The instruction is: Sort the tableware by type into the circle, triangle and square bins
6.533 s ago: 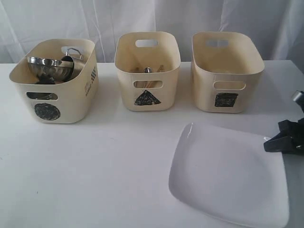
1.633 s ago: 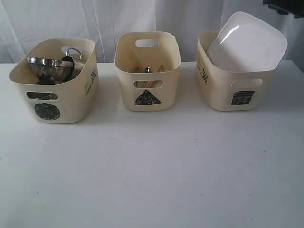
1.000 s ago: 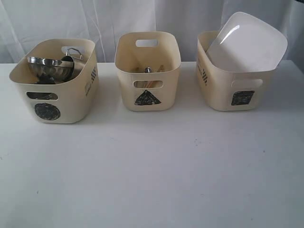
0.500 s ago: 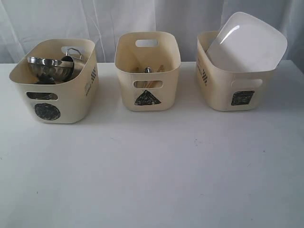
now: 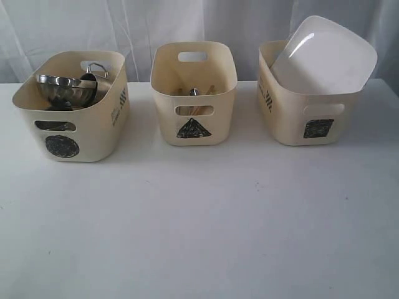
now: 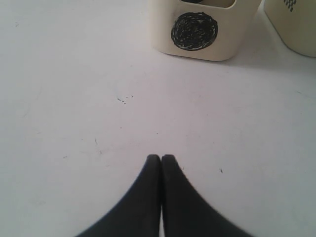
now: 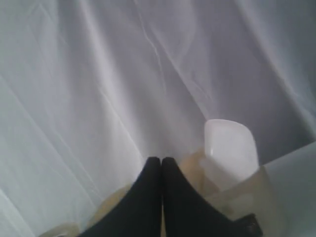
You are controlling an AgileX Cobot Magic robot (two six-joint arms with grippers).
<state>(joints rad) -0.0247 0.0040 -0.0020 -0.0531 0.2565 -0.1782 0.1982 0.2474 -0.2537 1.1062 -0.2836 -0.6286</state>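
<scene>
My left claw [image 6: 161, 157] is pressed shut with nothing between its tips, hanging low over the bare white tabletop [image 6: 74, 98]. My right claw [image 7: 161, 159] is likewise closed and empty, seen against the white curtain [image 7: 98, 74].

The front stretch of the tabletop carries only a few small dark specks. Beyond it the three cream bins stand in a row, apart from one another.

On my left, the circle bin [image 5: 68, 124] holds a steel bowl [image 5: 62, 89] lying tilted near the rim. A thin steel handle [image 5: 96, 67] shows behind the bowl; I cannot tell what it belongs to.

In the middle, the triangle bin [image 5: 193, 93] holds the steel and wooden utensils [image 5: 194, 91]. Only their tips show above the front wall's cut-out, too small for me to tell them apart.

On my right, the square bin [image 5: 308, 115] holds the large white plate [image 5: 324, 56], which stands tilted with its upper part rising well above the rim.

The curtain hangs behind the whole row, at the far edge of the tabletop.
</scene>
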